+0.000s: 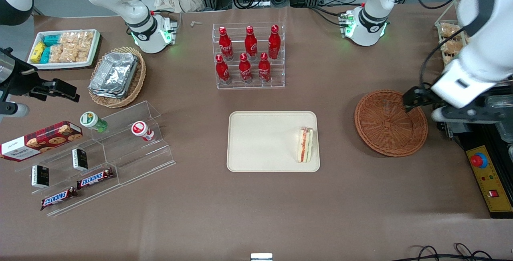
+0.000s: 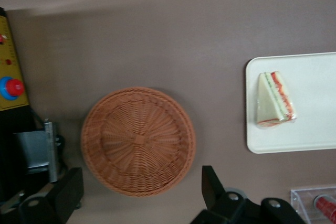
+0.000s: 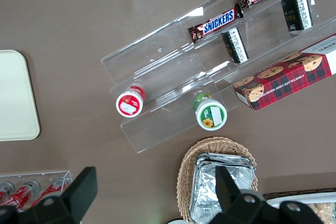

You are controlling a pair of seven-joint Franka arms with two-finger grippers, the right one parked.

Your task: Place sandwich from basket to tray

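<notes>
1. Sandwich (image 1: pixel 304 145): a triangular wedge, lying flat inside the tray (image 1: pixel 260 140) close to the short rim nearest the basket, at centre-right of the front view. The red and green filling edge is turned toward the tray's middle. Nothing is touching it. The transfer is judged complete.
2. Tray: cream, rectangular, holding the sandwich only; the rest of its floor is bare.
3. Basket (image 1: pixel 390 122): round, reddish-brown wicker, right of centre in the front view, well apart from the tray. Nothing is held in it, as is confirmed in the wrist view (image 2: pixel 137 141).
4. Gripper (image 1: pixel 415 97): raised over the basket's rim on the working arm's side, fingers (image 2: pixel 212 184) spread wide and nothing held. This placing is judged to be a retreat clear of the delivered item.
5. Bottle rack (image 1: pixel 248 54): clear acrylic, upper centre of the front view, six red bottles in two rows.
</notes>
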